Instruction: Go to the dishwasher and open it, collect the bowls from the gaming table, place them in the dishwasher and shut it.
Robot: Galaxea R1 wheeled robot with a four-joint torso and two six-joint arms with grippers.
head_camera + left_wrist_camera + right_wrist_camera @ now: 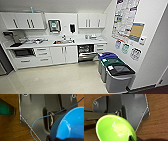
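The dishwasher [86,53] stands under the white counter, right of the sink. Its steel door is folded down and the dark inside with a rack shows. In the left wrist view a blue bowl [70,126] fills the near corner, and my left gripper [58,139] is shut on its rim. In the right wrist view a bright green bowl [114,127] tilts toward the camera, with my right gripper [132,138] shut on its edge. Brown wood-grain floor lies under both bowls. The gaming table is out of view.
Three lidded bins [116,72] stand in a row along the right wall, close to the dishwasher. White cabinets [45,56] and a counter with a sink [62,41] run along the back. Pale floor [60,77] stretches between me and the dishwasher.
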